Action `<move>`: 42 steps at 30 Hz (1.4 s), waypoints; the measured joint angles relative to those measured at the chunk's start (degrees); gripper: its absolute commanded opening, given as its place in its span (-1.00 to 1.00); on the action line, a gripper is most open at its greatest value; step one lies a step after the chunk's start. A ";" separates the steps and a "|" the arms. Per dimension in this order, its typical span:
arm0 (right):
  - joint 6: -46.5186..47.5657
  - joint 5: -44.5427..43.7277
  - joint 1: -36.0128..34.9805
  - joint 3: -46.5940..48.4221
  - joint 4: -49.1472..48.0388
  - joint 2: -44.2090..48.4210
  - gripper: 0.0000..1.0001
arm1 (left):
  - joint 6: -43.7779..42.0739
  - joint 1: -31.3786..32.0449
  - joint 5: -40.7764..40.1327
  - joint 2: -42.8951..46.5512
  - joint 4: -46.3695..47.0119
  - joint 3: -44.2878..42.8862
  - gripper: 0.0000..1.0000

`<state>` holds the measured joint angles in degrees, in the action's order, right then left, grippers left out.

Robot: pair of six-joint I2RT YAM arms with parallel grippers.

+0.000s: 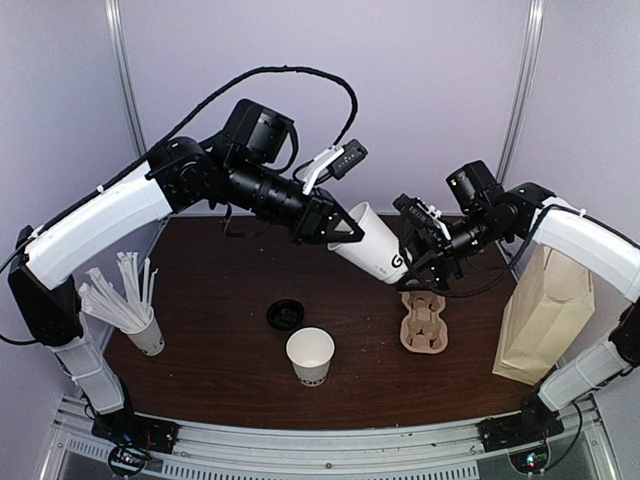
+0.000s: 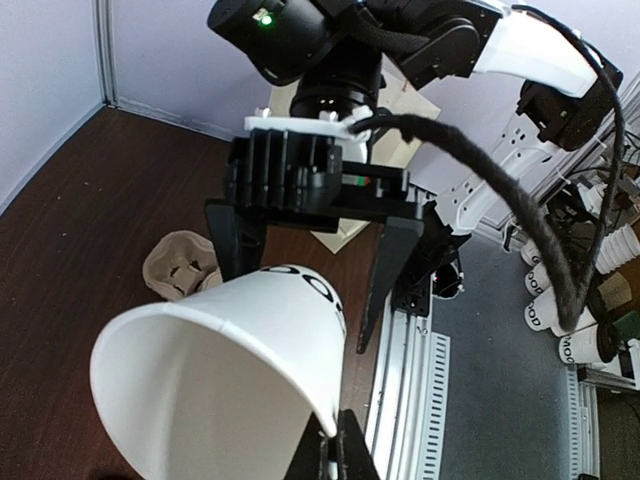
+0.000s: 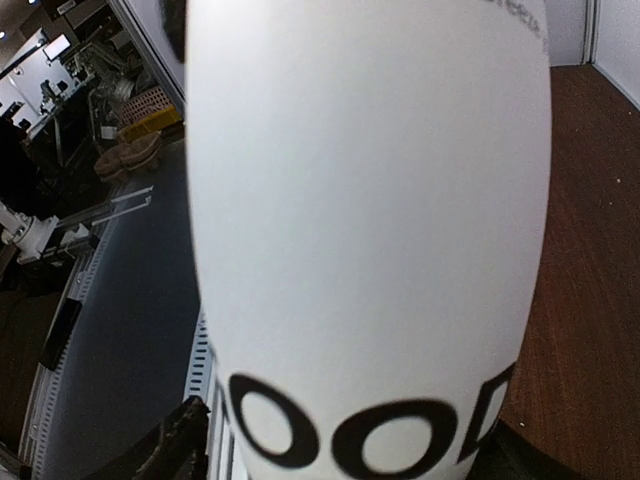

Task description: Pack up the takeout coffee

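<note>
Tilted paper cup (image 2: 220, 380): rim clenched in left jaws, base between spread right jaws.

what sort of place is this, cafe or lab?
Probably a lab cell staged as a coffee counter: plain partition walls, an aluminium base rail, and props such as the cup carrier, paper bag and held paper cup.

**Operator:** What can't I verify?

**Manual:** Right wrist view: the held cup (image 3: 370, 220) overruns top and bottom edges; you cannot read its cropped print. Left wrist view: the lower edge cuts the left gripper (image 2: 330, 452).
</note>
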<state>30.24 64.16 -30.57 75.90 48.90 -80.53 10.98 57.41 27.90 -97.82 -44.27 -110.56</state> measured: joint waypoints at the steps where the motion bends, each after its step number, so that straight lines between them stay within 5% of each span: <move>1: 0.22 -0.11 0.26 0.07 0.72 0.20 0.76 | -0.52 -0.13 -0.81 0.00 -0.87 -0.46 -1.00; 10: 5.73 -5.03 2.49 -2.78 6.16 7.39 0.76 | -9.25 -12.96 -20.65 1.25 -12.79 -5.57 -1.00; 16: 6.73 -6.21 2.43 -7.98 6.82 9.27 0.75 | -13.16 -19.98 -36.22 -8.09 -21.27 -10.64 -1.00; 23: 6.19 -6.10 2.29 -9.62 4.81 9.29 0.74 | -12.68 -25.07 -35.71 -25.20 -29.92 -17.51 -1.00; 32: 5.31 -5.86 2.03 -11.87 2.45 9.62 0.74 | -12.87 -30.05 -35.69 -31.87 -31.85 -18.84 -1.00; 36: 5.09 -5.84 2.01 -12.33 1.81 9.77 0.74 | -13.09 -30.69 -35.08 -33.51 -31.54 -20.83 -0.74; 42: 4.90 -5.88 1.99 -12.52 1.38 9.75 0.73 | -13.68 -31.08 -33.97 -35.71 -30.88 -21.35 -0.61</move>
<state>35.14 58.28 -28.58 63.37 50.28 -70.78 -2.70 26.33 -6.07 -133.53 -75.16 -131.92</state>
